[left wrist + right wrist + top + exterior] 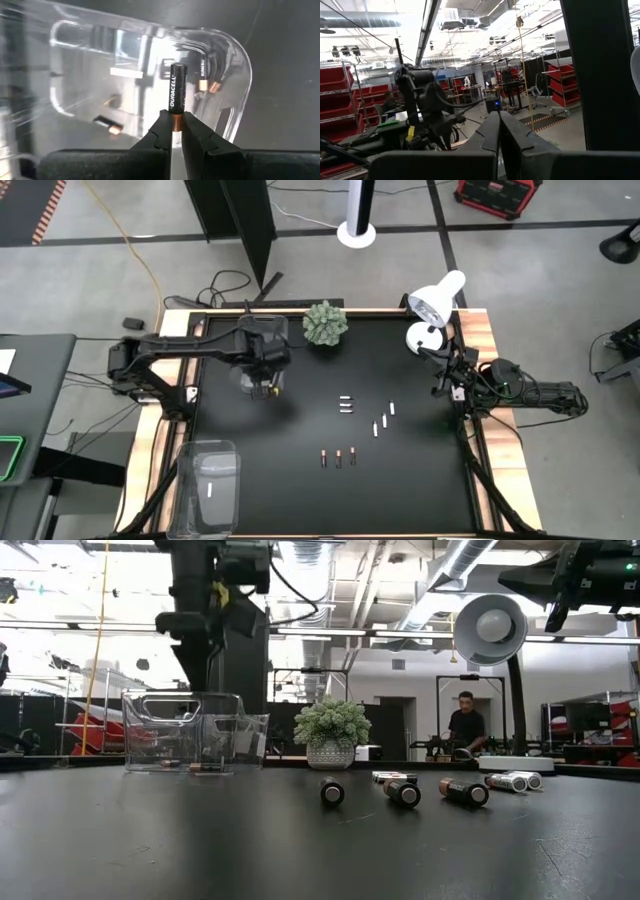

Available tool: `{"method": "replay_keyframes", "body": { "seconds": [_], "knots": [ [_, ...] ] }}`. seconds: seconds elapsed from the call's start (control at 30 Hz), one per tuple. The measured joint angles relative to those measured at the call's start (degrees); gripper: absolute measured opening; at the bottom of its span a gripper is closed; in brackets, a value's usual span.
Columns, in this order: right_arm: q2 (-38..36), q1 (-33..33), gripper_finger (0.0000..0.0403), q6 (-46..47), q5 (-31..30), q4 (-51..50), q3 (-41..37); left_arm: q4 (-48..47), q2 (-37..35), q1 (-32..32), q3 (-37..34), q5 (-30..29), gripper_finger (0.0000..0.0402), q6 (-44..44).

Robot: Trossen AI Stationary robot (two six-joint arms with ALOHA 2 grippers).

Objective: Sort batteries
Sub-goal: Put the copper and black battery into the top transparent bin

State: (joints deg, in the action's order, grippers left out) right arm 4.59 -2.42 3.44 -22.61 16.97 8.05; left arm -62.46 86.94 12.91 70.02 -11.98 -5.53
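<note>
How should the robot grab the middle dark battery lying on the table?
The middle dark battery lies flat, its length running toward the table's front edge, with a neighbour close on each side. Come straight down and pinch its middle across the round body, probably with slim fingers slipping into the gaps.

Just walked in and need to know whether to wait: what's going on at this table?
The robot is sorting batteries. The left gripper is shut on a dark battery held over a clear bin at the back left, which already has a few dark ones inside. The right gripper waits shut at the right edge. More batteries lie loose mid-table, and another clear bin sits at the front left.
</note>
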Motion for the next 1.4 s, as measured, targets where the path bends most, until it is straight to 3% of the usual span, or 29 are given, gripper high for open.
{"method": "replay_keyframes", "body": {
  "seconds": [0.17, 0.4, 0.57, 1.0, 1.4],
  "knots": [
    [0.0, 0.0, 0.0031, 0.0, 0.0, 0.0, 0.0, 2.6, 0.3, 2.1, -2.3, 6.4, 0.0012, -4.4],
    [0.0, 0.0, 0.0031, 0.0, 0.0, 0.0, 0.0, 3.2, 0.4, 2.2, -2.8, 8.5, 0.0016, -7.3],
    [0.0, 0.0, 0.0031, -0.2, 0.0, 0.0, 0.0, 3.2, 0.4, 2.2, -2.8, 8.5, 0.0026, -7.4],
    [0.0, 0.0, 0.0031, -0.3, 0.0, 0.0, 0.0, 3.1, 0.4, 1.7, -2.8, 8.4, 0.0103, -9.4],
    [0.0, 0.0, 0.0031, -0.2, 0.0, 0.0, 0.0, 3.0, 0.2, -0.3, 3.1, 4.9, 0.0109, -8.7]
  ]
}}
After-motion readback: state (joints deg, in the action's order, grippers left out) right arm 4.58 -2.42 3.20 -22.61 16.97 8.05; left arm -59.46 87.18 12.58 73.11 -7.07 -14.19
